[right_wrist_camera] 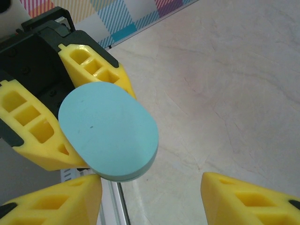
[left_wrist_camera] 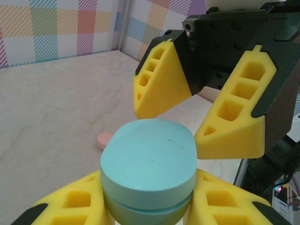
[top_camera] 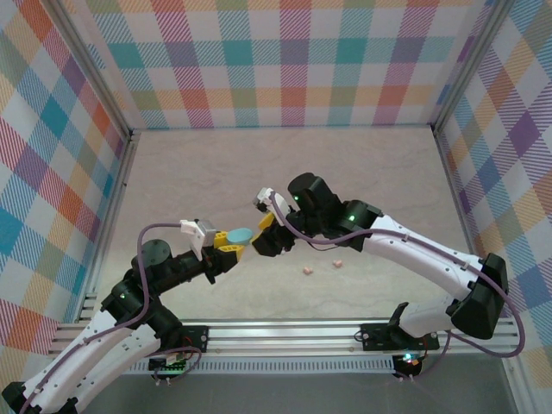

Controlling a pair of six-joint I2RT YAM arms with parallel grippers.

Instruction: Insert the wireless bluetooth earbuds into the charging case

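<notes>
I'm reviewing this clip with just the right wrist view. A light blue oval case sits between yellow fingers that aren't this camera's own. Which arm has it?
Observer: The left one. In the top view the left arm reaches in from the left, and the left gripper is shut on the blue case.
Operator: I see just its flat face. Is the lid up?
Observer: It looks closed. The left wrist view shows the case's side, with a thin seam where the lid sits down on the base.
Operator: Any earbuds nearby?
Observer: Yes. In the top view, a pink earbud and a second pink earbud lie on the table, to the right of the case.
</notes>
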